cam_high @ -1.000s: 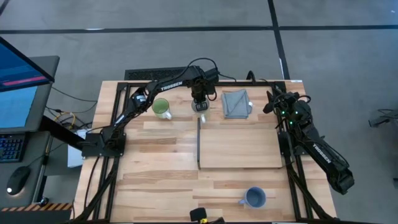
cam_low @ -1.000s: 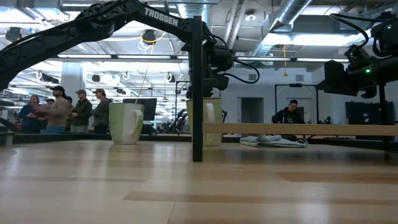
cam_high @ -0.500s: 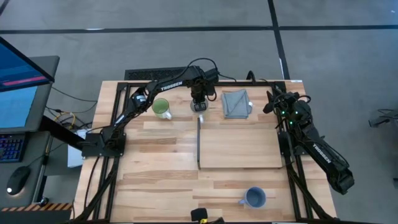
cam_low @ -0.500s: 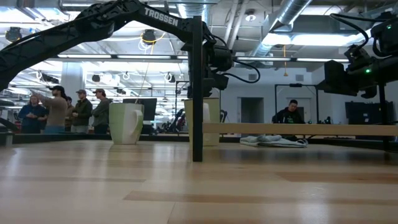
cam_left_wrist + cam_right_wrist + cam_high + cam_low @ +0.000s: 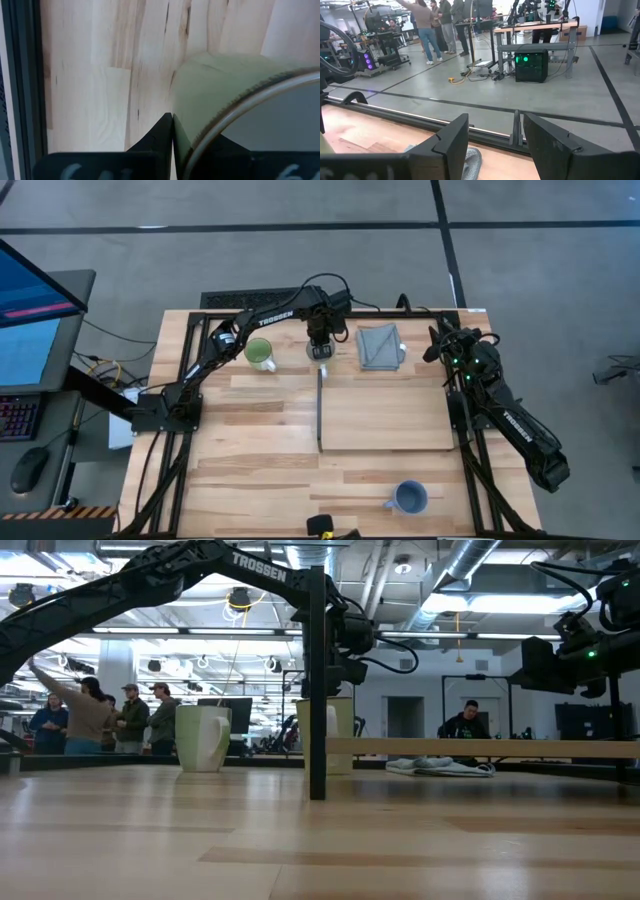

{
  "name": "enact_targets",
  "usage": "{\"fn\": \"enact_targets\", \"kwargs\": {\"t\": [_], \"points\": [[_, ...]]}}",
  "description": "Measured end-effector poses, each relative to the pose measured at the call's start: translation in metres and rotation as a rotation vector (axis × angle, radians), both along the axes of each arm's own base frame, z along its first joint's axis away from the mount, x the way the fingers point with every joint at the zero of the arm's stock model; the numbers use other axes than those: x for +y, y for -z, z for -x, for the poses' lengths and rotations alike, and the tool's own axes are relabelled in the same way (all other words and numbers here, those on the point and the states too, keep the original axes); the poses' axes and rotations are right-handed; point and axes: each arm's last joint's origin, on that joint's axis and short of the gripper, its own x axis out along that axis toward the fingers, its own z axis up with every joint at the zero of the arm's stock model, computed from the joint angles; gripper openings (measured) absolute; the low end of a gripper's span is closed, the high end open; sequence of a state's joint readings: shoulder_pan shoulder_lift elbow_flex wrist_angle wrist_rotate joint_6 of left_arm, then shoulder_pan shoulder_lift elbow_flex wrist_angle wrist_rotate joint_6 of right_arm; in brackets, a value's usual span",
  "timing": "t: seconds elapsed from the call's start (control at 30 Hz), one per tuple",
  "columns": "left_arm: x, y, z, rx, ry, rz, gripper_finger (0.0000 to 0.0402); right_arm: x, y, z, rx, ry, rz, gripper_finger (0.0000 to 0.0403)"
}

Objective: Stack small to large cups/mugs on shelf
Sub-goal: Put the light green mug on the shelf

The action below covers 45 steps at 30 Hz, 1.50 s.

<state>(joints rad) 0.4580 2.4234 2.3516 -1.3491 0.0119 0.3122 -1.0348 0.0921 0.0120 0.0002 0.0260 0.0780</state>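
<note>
The cream-white mug [image 5: 330, 735] stands upright on the tabletop near the far edge, just beyond the shelf's [image 5: 390, 418] dark-strip end. My left gripper [image 5: 320, 346] reaches down onto it and is shut on its wall. The white mug with green inside [image 5: 260, 354] stands on its base to the left of it. The blue-grey mug [image 5: 408, 498] stands on its base near the table's near edge. My right gripper [image 5: 495, 135] is open and empty, held above the table's far right [image 5: 440, 343]. My left gripper has the cream mug's wall at the rim [image 5: 200, 125] between its two fingers. One finger [image 5: 162, 135] is outside the wall and the other [image 5: 235, 150] is inside the mug. The fingers come from above, pointing down. The mug stands upright with its base on the table.
A folded grey cloth [image 5: 380, 345] lies at the far edge, right of the cream mug. The shelf is raised a little above the tabletop [image 5: 480, 748]. People stand in the room beyond the table [image 5: 100, 715].
</note>
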Motion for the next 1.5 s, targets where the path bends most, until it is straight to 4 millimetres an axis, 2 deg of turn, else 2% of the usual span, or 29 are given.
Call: {"fn": "enact_targets", "kwargs": {"t": [0.3,0.57,0.73,1.13,1.5], "points": [[-0.001,0.000,0.000,-0.012,0.005,0.039,0.0030,0.000,0.000,0.000,0.000,0.000,0.000,0.0212],[-0.002,-0.001,0.000,-0.023,-0.012,0.058,0.0098,0.000,0.000,0.000,0.000,0.000,-0.001,0.0212],[-0.002,-0.001,0.000,-0.023,-0.013,0.058,0.0119,0.000,0.000,0.000,0.000,0.000,0.000,0.0212],[-0.002,-0.001,-0.001,0.006,0.068,-0.026,0.0122,0.000,0.000,0.000,0.000,0.000,0.000,0.0212],[-0.011,-0.001,-0.002,0.035,0.087,-0.014,0.0122,0.000,0.000,0.000,0.000,0.000,0.000,0.0212]]}}
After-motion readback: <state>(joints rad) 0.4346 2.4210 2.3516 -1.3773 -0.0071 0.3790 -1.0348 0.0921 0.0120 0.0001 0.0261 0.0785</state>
